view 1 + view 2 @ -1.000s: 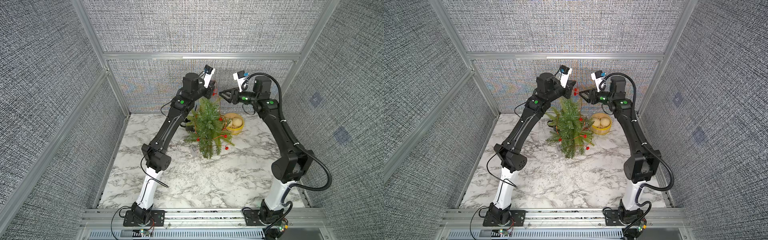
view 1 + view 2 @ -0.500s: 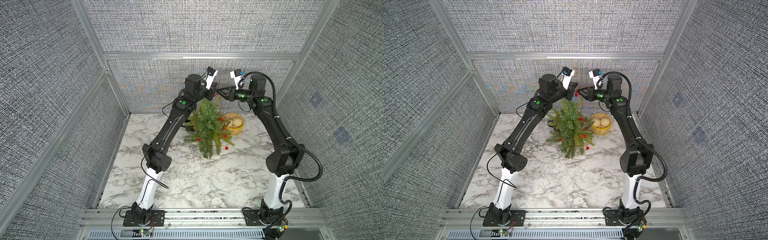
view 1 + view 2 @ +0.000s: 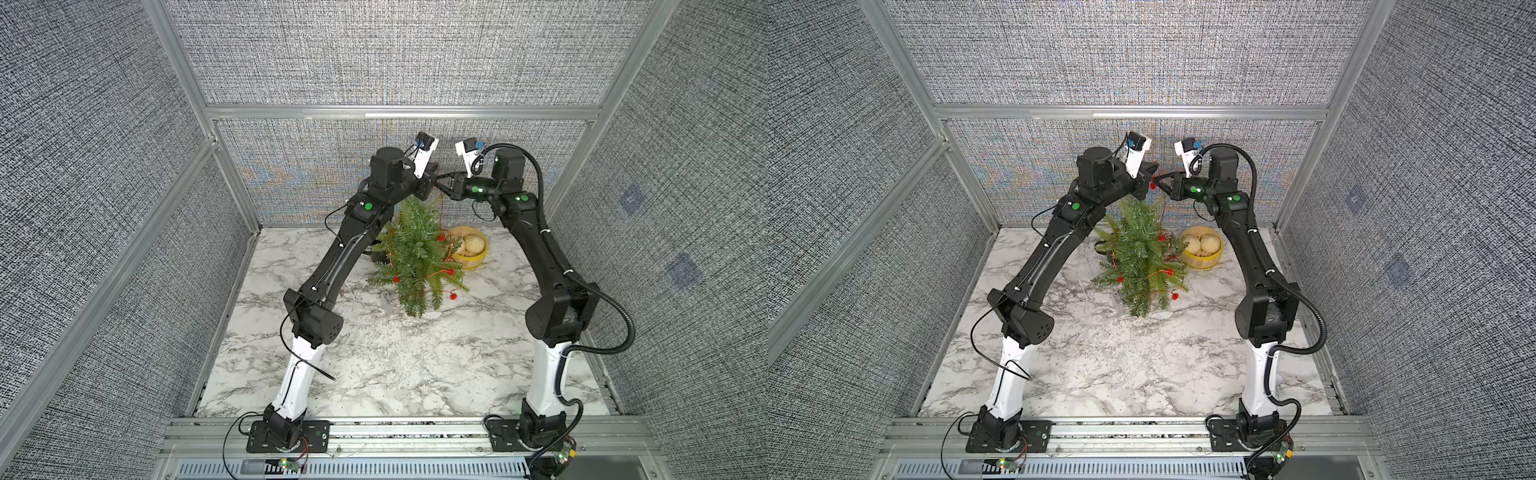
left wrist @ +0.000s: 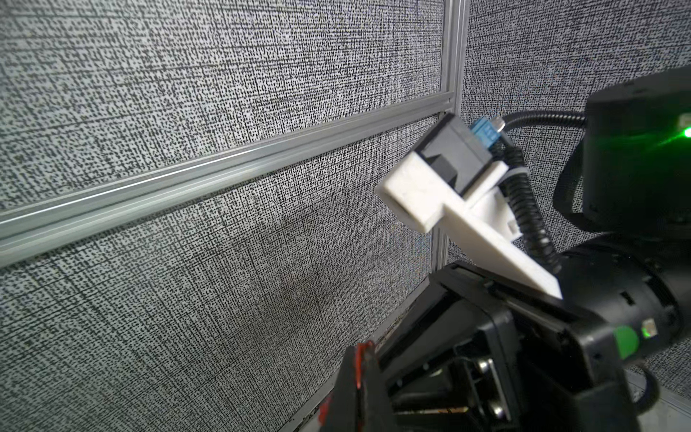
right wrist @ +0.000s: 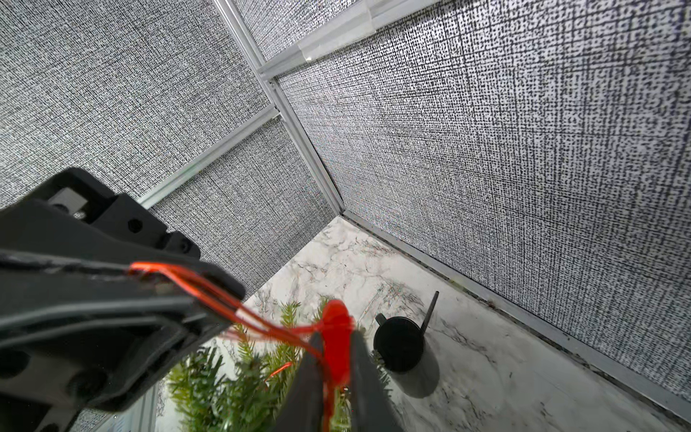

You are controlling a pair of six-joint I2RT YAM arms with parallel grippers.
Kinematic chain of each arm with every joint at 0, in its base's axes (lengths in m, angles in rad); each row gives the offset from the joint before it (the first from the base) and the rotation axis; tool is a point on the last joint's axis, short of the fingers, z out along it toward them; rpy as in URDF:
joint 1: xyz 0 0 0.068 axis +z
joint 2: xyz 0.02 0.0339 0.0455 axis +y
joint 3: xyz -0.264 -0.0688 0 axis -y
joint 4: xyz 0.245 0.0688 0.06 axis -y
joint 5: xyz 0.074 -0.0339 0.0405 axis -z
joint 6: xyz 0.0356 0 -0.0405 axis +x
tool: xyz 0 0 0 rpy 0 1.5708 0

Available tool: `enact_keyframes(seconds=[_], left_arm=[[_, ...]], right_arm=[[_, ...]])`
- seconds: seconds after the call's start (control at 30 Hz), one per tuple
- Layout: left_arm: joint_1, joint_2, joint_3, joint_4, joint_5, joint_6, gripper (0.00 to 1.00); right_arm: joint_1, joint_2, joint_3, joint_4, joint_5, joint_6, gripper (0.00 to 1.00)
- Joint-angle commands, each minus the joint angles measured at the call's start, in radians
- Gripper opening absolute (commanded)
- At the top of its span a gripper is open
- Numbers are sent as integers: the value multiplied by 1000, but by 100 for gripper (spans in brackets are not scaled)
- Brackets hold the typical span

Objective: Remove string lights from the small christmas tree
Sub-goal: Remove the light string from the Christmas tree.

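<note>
Both top views: small green christmas tree (image 3: 415, 257) stood centrally, red-bulbed copper-wire string lights (image 3: 451, 272) draped on it. Right wrist: right gripper (image 5: 335, 342) clamped a raised bulb (image 5: 334, 318); left gripper (image 5: 224, 306) pinched shut on adjoining wire (image 5: 261, 325), probably for handover. Left wrist: red wire glimpsed at fingertip (image 4: 349, 381).

Enclosure: grey woven-fabric wall panels (image 3: 374, 54) left, right and far, held in aluminium frame bars (image 3: 399, 111). Floor: white-grey marble tabletop (image 3: 395, 374). Lighting even, diffuse.
</note>
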Motion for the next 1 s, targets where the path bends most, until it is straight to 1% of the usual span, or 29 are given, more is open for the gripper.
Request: enact_keyframes(seconds=[0.0,0.27,0.57,0.6,0.63,0.73,0.77,0.83,0.87,0.9,0.97], left_arm=[[-5,-15,-4,46,10,30,0],[-16,-21,-16,52,-23,46,0],[-24,-29,-28,55,-32,46,0],[-26,-32,-31,55,-32,46,4],[-26,-34,-36,57,-38,44,12],[-28,-43,-49,58,-59,37,27],[-30,-47,-53,58,-68,34,34],[-31,-55,-62,52,-79,31,53],[-34,-62,-68,50,-81,31,58],[-34,-71,-77,49,-87,29,62],[-36,-91,-99,45,-102,23,65]], right_arm=[[-4,-8,9,9,12,-3,1],[-13,-68,-25,-30,48,-40,0],[-21,-163,-118,-38,88,-49,0],[-21,-177,-131,-37,90,-51,0],[-21,-190,-143,-37,90,-53,0],[-21,-224,-175,-32,107,-58,0],[-21,-231,-183,-32,119,-58,0],[-21,-253,-202,-32,147,-58,0],[-21,-260,-206,-32,155,-56,0],[-22,-265,-212,-32,161,-53,0],[-22,-270,-215,-37,167,-51,0]])
